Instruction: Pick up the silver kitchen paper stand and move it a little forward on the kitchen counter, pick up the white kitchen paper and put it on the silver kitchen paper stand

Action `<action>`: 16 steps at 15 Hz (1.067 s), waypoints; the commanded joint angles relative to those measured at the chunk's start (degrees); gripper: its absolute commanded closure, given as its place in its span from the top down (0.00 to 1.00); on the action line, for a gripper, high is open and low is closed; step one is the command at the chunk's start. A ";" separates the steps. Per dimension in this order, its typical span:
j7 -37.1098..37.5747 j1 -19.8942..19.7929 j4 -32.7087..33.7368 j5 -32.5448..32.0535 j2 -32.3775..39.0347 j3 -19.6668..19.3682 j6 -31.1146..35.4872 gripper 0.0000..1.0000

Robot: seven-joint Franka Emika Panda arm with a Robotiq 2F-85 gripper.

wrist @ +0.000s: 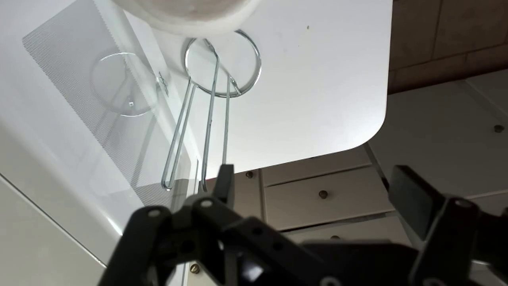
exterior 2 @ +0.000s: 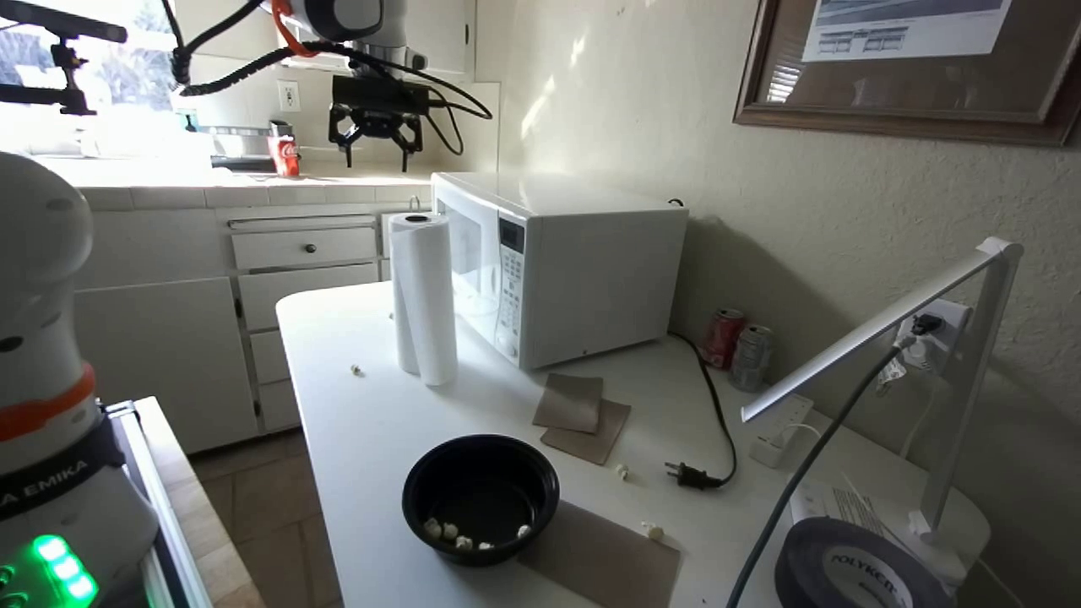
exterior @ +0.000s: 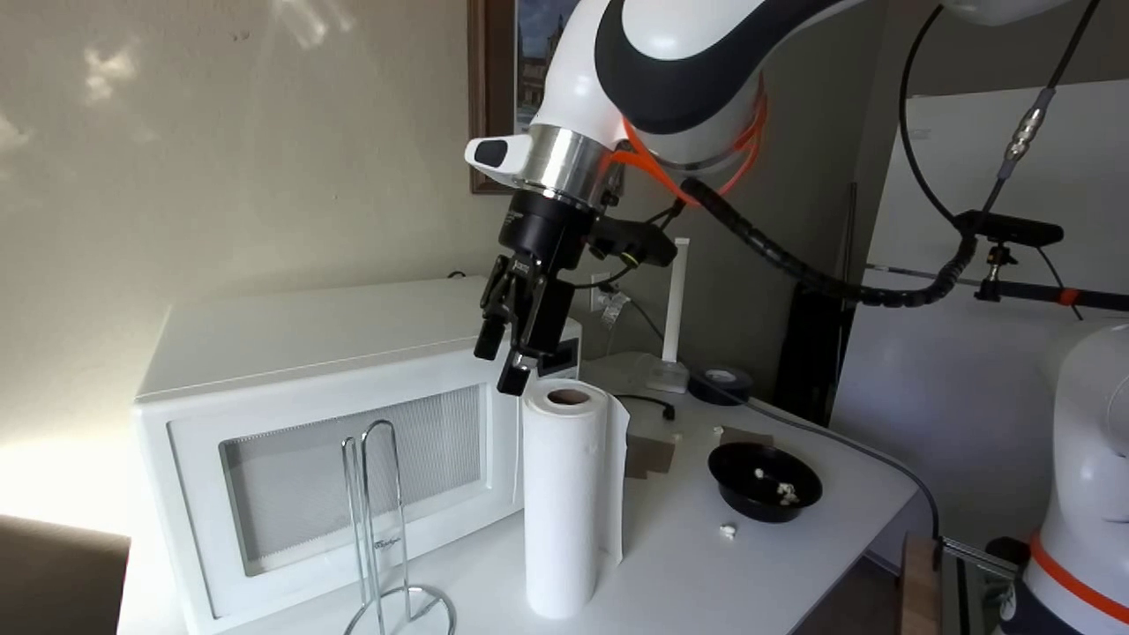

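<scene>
The silver kitchen paper stand stands upright on the white kitchen counter, before the microwave door. In the wrist view the stand shows its round base and tall wire loops. In an exterior view only its top peeks out behind the roll. The white kitchen paper stands upright beside the stand; it also shows in an exterior view and, blurred and cut off, in the wrist view. My gripper is open and empty, above the counter; it also shows in an exterior view and the wrist view.
A white microwave stands behind the stand and roll. A black bowl with popcorn, brown napkins, a power cord, a white lamp, a tape roll and cans are also on the counter.
</scene>
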 commanded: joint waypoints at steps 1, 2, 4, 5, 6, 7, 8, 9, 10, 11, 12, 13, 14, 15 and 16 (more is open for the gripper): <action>-3.90 -1.08 3.32 4.44 6.67 1.33 3.90 1.00; -4.09 -1.38 3.98 4.65 7.96 1.75 4.83 1.00; -4.56 -2.20 5.79 4.58 10.89 2.66 6.30 1.00; -4.96 -2.67 6.80 4.51 12.36 3.23 6.60 1.00; -5.15 -3.24 7.67 4.22 13.54 3.85 7.00 1.00; -5.65 -3.80 8.57 4.05 14.68 4.47 7.42 1.00; -5.96 -4.30 9.29 3.88 15.65 5.04 7.90 1.00; -6.66 -4.82 10.02 4.28 16.65 5.74 8.39 1.00; -6.92 -5.32 10.67 4.20 17.50 6.35 8.55 1.00; -7.31 -5.80 11.16 4.34 18.27 6.93 8.71 1.00; -7.49 -6.29 11.62 4.30 18.96 7.50 8.89 0.98; -7.93 -6.78 11.84 4.43 19.52 8.03 9.18 0.87; -7.96 -7.19 12.13 4.21 20.00 8.48 9.36 0.87; -8.21 -7.63 12.37 4.22 20.40 8.94 9.52 0.82; -8.36 -8.02 12.62 4.22 20.80 9.35 9.59 0.78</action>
